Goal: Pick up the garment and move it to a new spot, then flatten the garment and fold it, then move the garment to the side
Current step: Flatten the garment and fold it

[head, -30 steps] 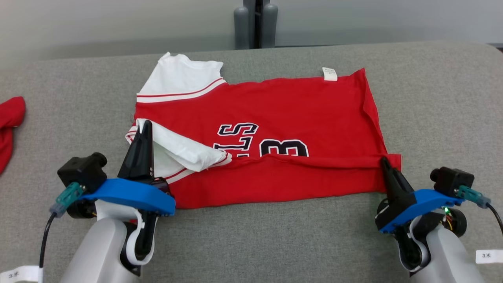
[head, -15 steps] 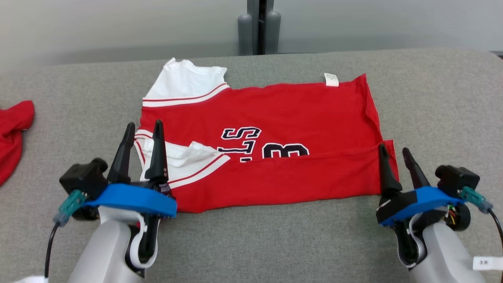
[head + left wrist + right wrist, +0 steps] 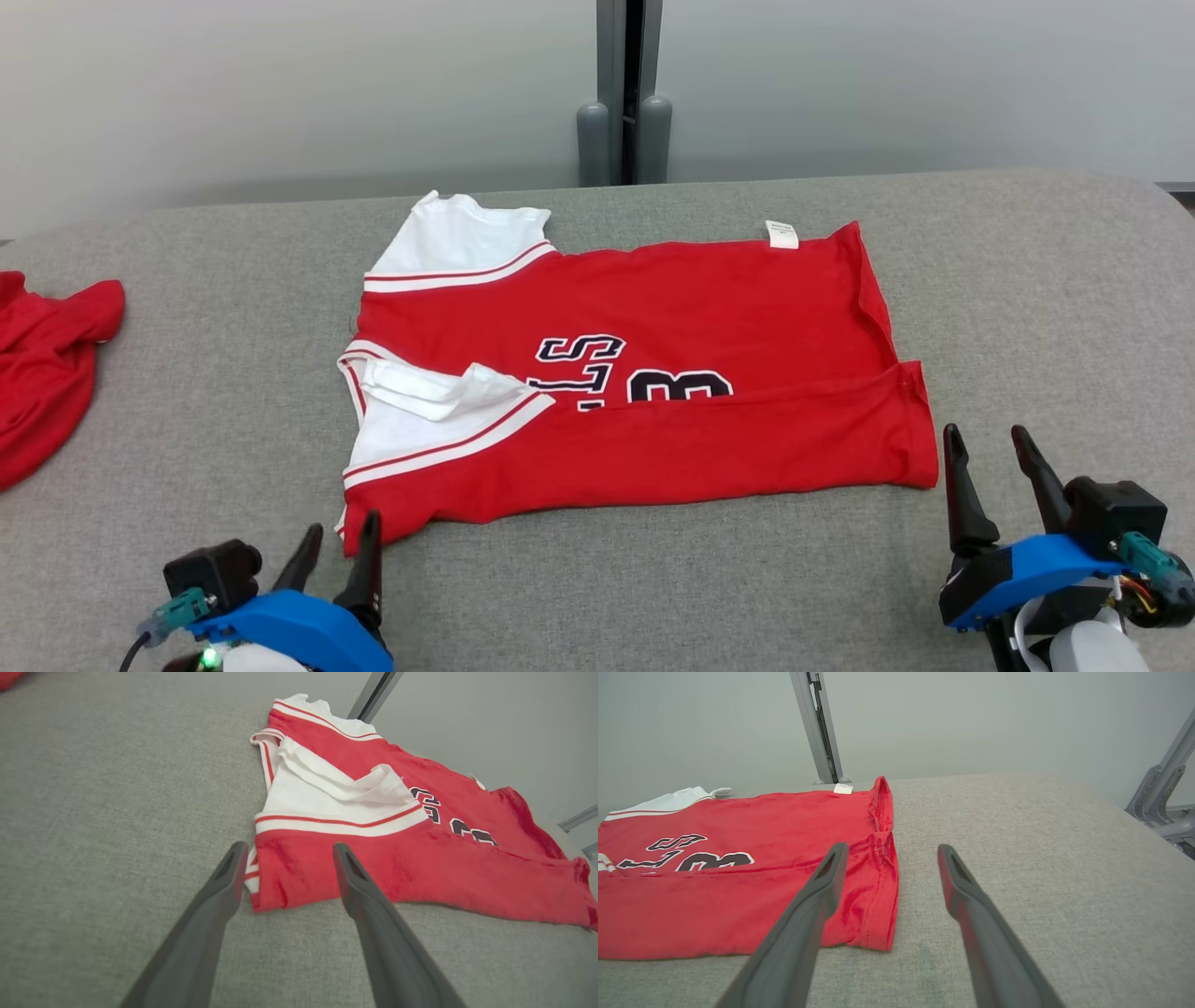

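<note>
My left gripper (image 3: pixel 343 523) and right gripper (image 3: pixel 984 431) stand wide and empty, and folding the shirt (image 3: pixel 700 308) may bunch its loose sleeve (image 3: pixel 420 411).

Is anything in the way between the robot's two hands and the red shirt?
No, nothing visible. The open left gripper is right by the shirt's near left corner, and only bare grey table lies between the open right gripper and its near right corner. Another red cloth sits far off to the left.

Left hand (image 3: pixel 344 521) and right hand (image 3: pixel 984 429) both gape wide, pointing forward.
</note>
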Robot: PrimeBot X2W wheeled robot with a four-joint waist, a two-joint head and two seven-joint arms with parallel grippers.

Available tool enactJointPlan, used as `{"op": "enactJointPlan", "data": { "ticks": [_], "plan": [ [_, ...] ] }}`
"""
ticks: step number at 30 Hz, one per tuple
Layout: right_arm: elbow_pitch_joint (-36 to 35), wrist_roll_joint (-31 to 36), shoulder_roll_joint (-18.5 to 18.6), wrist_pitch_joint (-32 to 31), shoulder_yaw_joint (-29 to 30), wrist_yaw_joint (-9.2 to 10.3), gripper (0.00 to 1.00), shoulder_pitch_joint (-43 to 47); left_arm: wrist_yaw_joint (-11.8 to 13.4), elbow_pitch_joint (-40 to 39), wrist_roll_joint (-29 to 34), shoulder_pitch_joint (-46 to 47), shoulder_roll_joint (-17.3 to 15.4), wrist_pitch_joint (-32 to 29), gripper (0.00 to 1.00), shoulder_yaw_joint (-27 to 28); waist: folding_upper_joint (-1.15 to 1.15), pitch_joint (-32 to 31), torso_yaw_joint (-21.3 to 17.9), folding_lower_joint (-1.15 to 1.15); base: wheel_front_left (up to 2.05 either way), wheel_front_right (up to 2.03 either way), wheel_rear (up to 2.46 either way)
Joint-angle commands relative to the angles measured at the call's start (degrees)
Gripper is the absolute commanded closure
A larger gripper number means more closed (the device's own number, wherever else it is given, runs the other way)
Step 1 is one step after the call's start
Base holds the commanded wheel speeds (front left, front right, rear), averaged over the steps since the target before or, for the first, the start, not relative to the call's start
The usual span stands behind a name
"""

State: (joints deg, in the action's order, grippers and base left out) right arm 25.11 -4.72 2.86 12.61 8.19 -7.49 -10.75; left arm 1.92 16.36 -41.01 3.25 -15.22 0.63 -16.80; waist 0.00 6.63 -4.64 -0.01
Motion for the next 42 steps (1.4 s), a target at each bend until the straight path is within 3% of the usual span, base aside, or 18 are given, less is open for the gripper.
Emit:
{"op": "enactJointPlan", "data": {
  "ticks": [1,9,14,15,16,17,18,24,25,26,27,29,30,31,36,42],
  "plan": [
    [-0.5,-0.7,0.1,-0.7,-0.2,-0.01,0.00,1.1,0.7,-0.6,-0.9,-0.6,0.0,-2.1,0.00,-0.1,0.00,0.2,0.0,0.01,0.00,0.00,0.00],
    [0.2,0.4,0.1,-2.1,-0.7,-0.01,0.00,0.2,2.7,0.5,-3.8,1.1,1.7,-5.7,0.00,0.8,0.00,2.2,-0.5,0.01,0.00,0.00,0.00],
    [1.9,-0.4,0.1,-2.6,-1.5,-0.01,0.00,-1.4,1.8,2.7,-5.0,3.0,2.3,-5.4,0.00,1.3,0.00,3.5,-1.1,0.01,0.00,0.00,0.00],
    [2.4,-0.8,0.1,-2.8,-1.6,-0.01,0.00,-1.7,1.3,2.9,-4.9,3.4,2.3,-5.0,0.16,1.1,0.00,3.7,-1.1,0.01,0.00,0.00,0.00],
    [2.9,-0.8,0.1,-2.7,-1.8,-0.01,0.00,-2.2,1.0,3.2,-4.9,3.6,2.4,-4.4,0.54,1.1,0.00,3.8,-1.2,0.01,0.00,0.00,0.00],
    [3.5,-0.8,0.1,-2.9,-2.1,-0.01,0.00,-2.6,0.5,3.5,-4.7,4.0,2.5,-3.8,0.81,1.0,0.00,3.9,-1.2,0.01,0.00,0.00,0.00],
    [4.4,-1.5,0.1,-3.1,-2.4,-0.01,0.00,-3.1,0.3,3.7,-4.5,4.3,2.6,-3.2,1.00,1.0,0.00,4.0,-1.1,0.01,0.00,0.00,0.00],
    [11.4,-4.9,0.1,-3.7,-2.6,-0.01,0.00,-6.3,-1.2,4.9,-4.1,5.5,2.9,-0.4,1.00,0.8,0.00,4.0,-0.2,0.01,0.00,0.00,0.00],
    [13.1,-5.8,0.1,-3.8,-2.7,-0.01,0.04,-6.9,-1.4,5.0,-4.0,5.7,2.9,-0.2,1.00,0.8,0.00,3.9,0.1,0.01,0.00,0.00,0.00],
    [14.6,-6.3,0.1,-3.7,-2.9,-0.01,0.38,-7.5,-1.5,5.1,-3.9,5.7,2.9,0.1,1.00,0.7,0.00,3.8,0.3,0.01,0.00,0.00,0.00],
    [16.1,-6.6,0.1,-3.6,-2.9,-0.01,0.55,-8.2,-1.8,5.1,-3.8,5.9,2.9,0.3,1.00,0.6,0.00,3.7,0.6,0.01,0.00,0.00,0.00],
    [18.8,-7.7,0.1,-3.6,-3.1,-0.01,0.75,-9.4,-2.0,5.0,-3.9,6.1,2.9,0.7,1.00,0.6,0.00,3.4,1.0,0.01,0.00,0.00,0.00],
    [20.1,-8.8,0.1,-3.4,-3.2,-0.01,0.95,-9.9,-2.0,4.9,-3.9,6.1,2.9,0.9,1.00,0.6,0.00,3.2,1.1,0.01,0.00,0.00,0.00],
    [21.2,-9.7,0.1,-3.0,-3.5,-0.01,1.00,-10.5,-2.2,4.8,-3.9,6.1,2.9,1.1,1.00,0.6,0.00,3.1,1.2,0.01,0.00,0.00,0.00],
    [23.5,-10.6,0.1,0.0,-3.2,-0.01,1.00,-12.5,-2.5,3.2,-3.6,5.6,2.5,2.0,1.00,0.4,0.00,2.2,1.1,0.01,0.00,0.00,0.00],
    [18.9,-12.0,0.1,1.4,-1.6,0.00,1.00,-9.7,-1.7,-4.6,-2.2,2.6,0.3,1.5,1.00,0.0,0.00,0.6,0.6,0.01,0.00,0.00,0.00]
  ]
}}
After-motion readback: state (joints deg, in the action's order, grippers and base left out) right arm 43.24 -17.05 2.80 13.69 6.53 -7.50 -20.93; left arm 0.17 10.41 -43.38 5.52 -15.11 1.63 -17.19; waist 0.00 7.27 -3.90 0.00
